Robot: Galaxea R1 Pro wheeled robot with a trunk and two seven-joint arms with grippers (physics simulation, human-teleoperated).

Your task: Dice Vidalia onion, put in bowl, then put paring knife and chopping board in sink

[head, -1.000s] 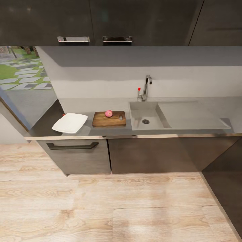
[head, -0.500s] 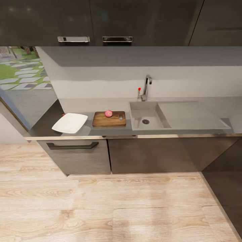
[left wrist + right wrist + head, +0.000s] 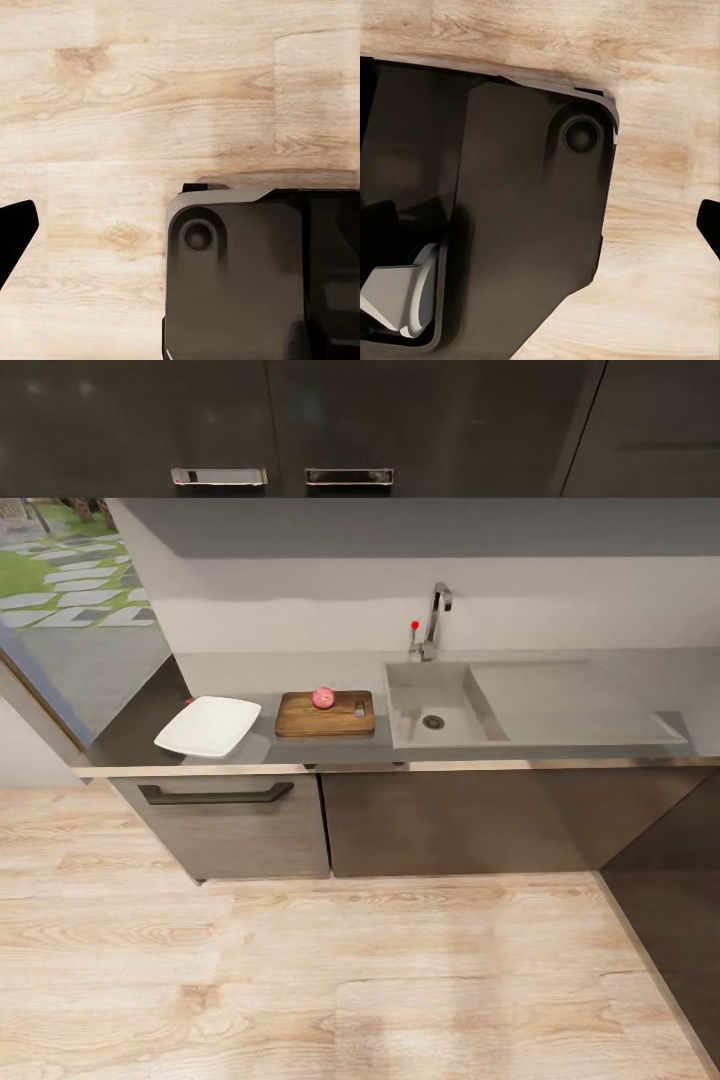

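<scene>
Head view, onion point(image 3: 323, 697) on chopping board point(image 3: 325, 714), bowl point(image 3: 208, 726) beside, no readable writing, pincers' state untellable.

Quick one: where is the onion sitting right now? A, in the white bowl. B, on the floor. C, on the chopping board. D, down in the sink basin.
C: in the head view the onion rests on the chopping board, between the bowl and the sink.

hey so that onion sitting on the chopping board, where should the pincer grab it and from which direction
Probably from straight above, closing across the widest part of the onion. It is small and round, resting on the far edge of the chopping board, with open space overhead. The board beneath makes a low side approach awkward, and the small grey patch close beside it is the board's handle hole.
</scene>
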